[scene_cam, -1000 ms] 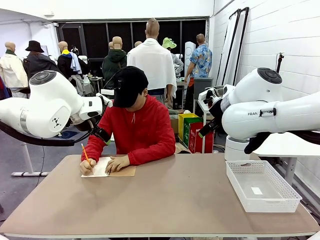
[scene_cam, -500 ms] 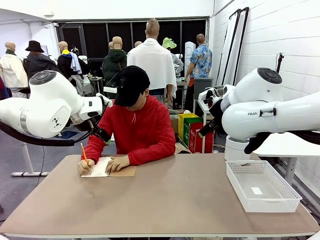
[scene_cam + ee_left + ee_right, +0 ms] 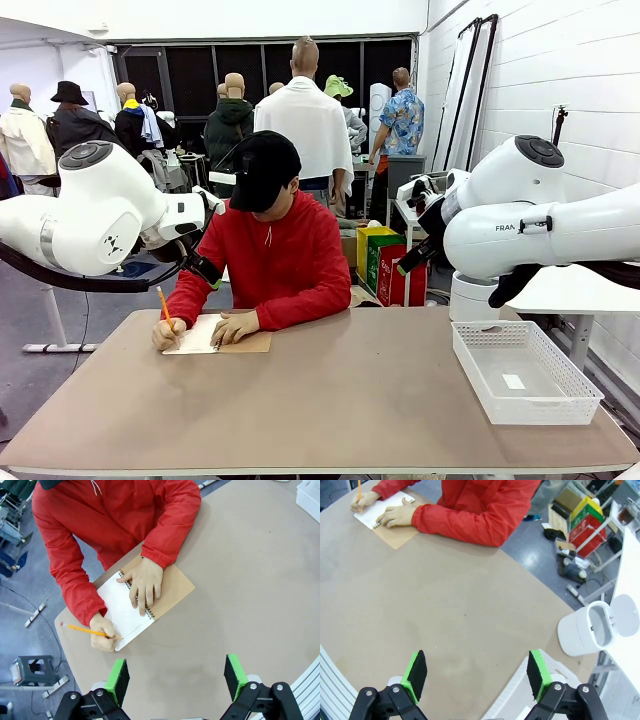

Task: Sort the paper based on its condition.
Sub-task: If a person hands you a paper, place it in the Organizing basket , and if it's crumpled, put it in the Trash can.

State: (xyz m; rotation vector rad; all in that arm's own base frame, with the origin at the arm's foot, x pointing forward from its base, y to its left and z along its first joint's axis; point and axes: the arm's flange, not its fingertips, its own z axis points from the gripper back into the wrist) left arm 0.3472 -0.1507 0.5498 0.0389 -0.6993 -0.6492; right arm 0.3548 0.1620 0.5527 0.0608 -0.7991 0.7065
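Observation:
Loose paper is out of view. At the far left of the table a person in a red top writes with a yellow pencil (image 3: 85, 630) on the white page (image 3: 122, 612) of a spiral notebook with a brown cover (image 3: 172, 587). The other hand lies flat on the spiral. From the front the notebook (image 3: 205, 336) sits at the table's far edge. My left gripper (image 3: 176, 677) hangs open high above the table, just on the near side of the notebook. Farther right, my right gripper (image 3: 476, 674) is open too, over bare tabletop, with the notebook (image 3: 382, 512) far off.
A white mesh basket (image 3: 545, 410) stands at the right end of the table, with a small white tag on its floor. Both arms are held up above the table's sides. A white lidded bin (image 3: 587, 627) stands on the table's far right corner, and coloured boxes (image 3: 385, 262) stand on the floor beyond the table.
The person's pencil hand has shifted slightly left and down across the page. Neither arm has moved and both grippers stay open.

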